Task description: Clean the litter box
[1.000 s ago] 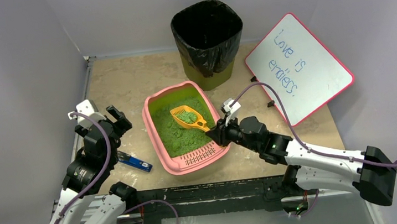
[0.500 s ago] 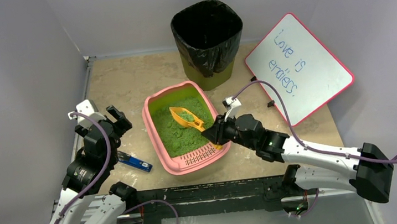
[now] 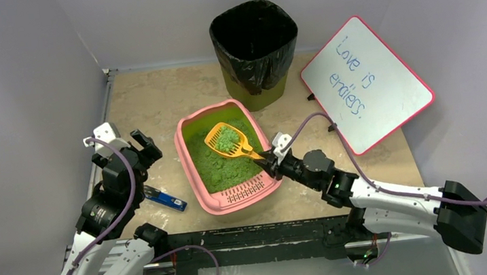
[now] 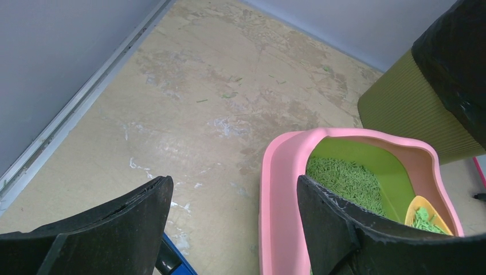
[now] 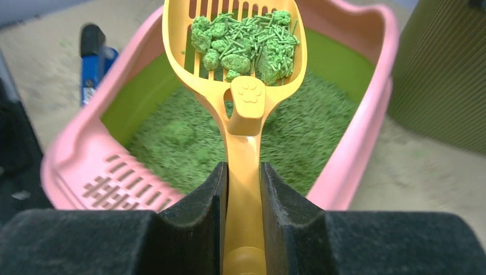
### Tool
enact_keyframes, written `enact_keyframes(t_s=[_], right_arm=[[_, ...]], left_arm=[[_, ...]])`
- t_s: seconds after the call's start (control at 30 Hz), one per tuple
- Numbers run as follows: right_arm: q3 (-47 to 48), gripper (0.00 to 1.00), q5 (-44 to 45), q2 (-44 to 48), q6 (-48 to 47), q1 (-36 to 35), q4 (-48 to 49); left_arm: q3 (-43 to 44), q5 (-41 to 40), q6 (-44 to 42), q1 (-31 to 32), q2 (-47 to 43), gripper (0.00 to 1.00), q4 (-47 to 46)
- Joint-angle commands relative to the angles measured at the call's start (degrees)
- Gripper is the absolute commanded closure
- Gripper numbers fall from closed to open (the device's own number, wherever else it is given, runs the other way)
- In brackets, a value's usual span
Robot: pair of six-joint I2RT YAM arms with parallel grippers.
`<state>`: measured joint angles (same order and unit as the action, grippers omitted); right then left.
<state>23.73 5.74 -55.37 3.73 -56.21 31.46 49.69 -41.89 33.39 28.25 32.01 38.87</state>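
Observation:
The pink litter box (image 3: 194, 177) sits mid-table with green litter (image 3: 220, 167) inside and its slotted lip toward the arms; it also shows in the left wrist view (image 4: 281, 195) and the right wrist view (image 5: 367, 143). My right gripper (image 3: 269, 156) (image 5: 243, 183) is shut on the handle of an orange slotted scoop (image 3: 227, 142) (image 5: 240, 63). The scoop is lifted above the litter and carries green clumps (image 5: 243, 40). My left gripper (image 3: 143, 147) (image 4: 232, 212) is open and empty, just left of the box.
A tall olive bin with a black bag (image 3: 255, 44) stands behind the box. A pink-framed whiteboard (image 3: 366, 80) leans at the right. A blue and black object (image 3: 164, 199) lies on the table left of the box. Grey walls enclose the table.
My right gripper has turned the scoop, with clumps in it. The right arm otherwise hardly moved. The left arm has not moved.

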Motion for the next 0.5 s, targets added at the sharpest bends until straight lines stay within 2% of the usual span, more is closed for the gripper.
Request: enact_keyframes(t_s=[0.0,0.23,0.47], right_arm=[[-1.68,1.00,-1.65,2.92,-25.37,0.09,11.57],[2.72,1.00,-0.06,2.67,-46.67,0.04,4.60],[6.73,1.00,1.31,1.12,-58.94,-0.02,-1.62]], left_arm=[[0.32,0.26,0.18,-0.13,-0.54,0.21,-1.42],[0.27,0.29,0.19,-0.13,-0.60,0.21,-1.44],[0.32,0.14,0.09,-0.13,-0.46,0.21,-1.52]])
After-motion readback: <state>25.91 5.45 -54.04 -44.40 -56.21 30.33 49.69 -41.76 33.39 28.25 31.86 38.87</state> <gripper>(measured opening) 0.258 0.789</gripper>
